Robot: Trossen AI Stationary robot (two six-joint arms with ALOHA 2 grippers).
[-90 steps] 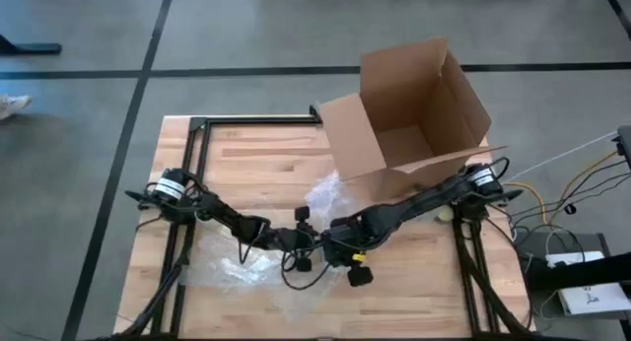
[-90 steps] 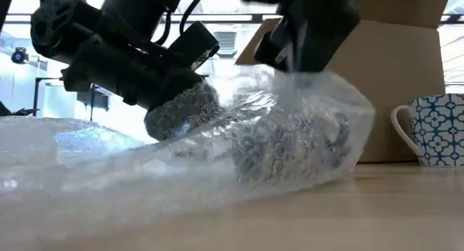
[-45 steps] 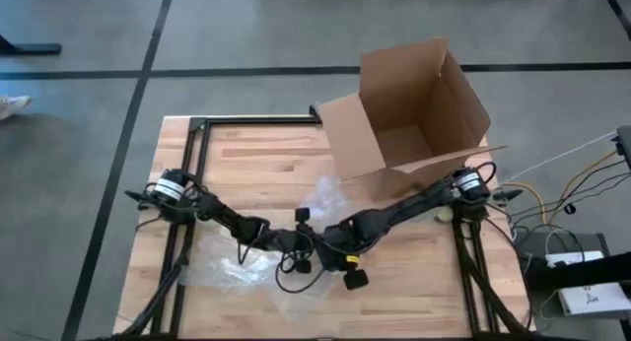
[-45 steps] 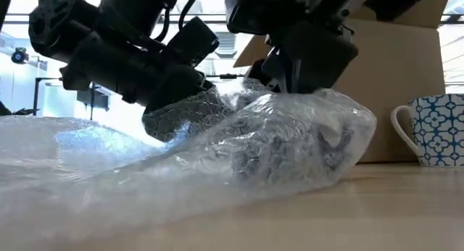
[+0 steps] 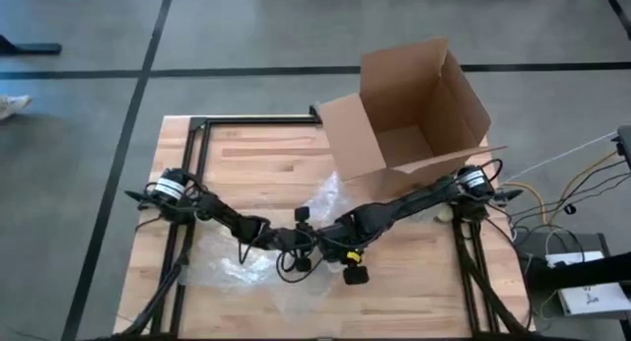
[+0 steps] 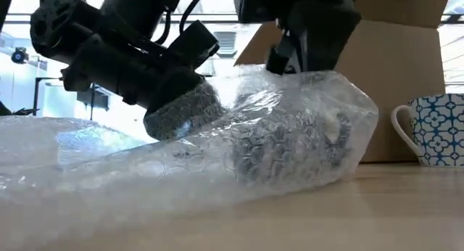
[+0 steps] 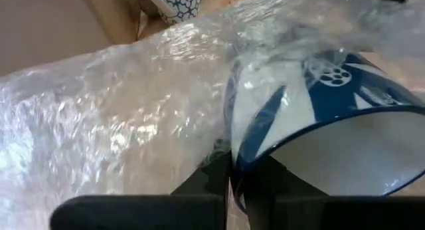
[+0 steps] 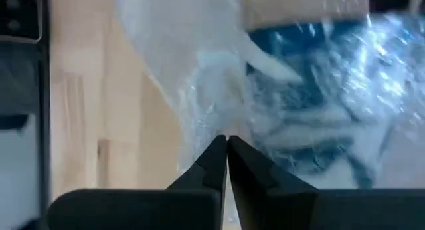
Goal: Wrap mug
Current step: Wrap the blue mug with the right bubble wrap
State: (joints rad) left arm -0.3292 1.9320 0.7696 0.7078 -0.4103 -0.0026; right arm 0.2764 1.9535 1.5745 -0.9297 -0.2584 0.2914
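Note:
A blue-and-white mug [image 7: 319, 97] lies on its side near the table's middle, with clear bubble wrap [image 6: 109, 171] draped over it and spread toward the left. My left gripper [image 7: 230, 183] comes from the left and is shut at the mug's open end. My right gripper [image 8: 227, 145] stands above the mug [image 6: 290, 146], fingers pointing down, shut on the wrap's top. In the high view both grippers meet at the wrap [image 5: 237, 267], left [image 5: 299, 250] and right [image 5: 330, 244]. My left gripper pinches the mug's rim [image 7: 234, 160], one finger inside the mouth and one outside, coming nearly level from the table's left. The mug lies on its side under the wrap. My right gripper pinches the bubble wrap [image 8: 222, 123] above the mug from above, fingers pointing down; the sheet rises to the fingertips [image 6: 279, 62].
An open cardboard box [image 5: 414, 104] stands upright at the far right. A second blue-patterned mug [image 6: 433, 129] stands upright beside it. Bare wood lies along the near edge [image 5: 414, 292] and at the far left.
My right gripper dipped down onto the wrapped mug, pressing the wrap lower, and has risen again; the wrap's top above the mug now stands higher. The mug and my left gripper have stayed in place.

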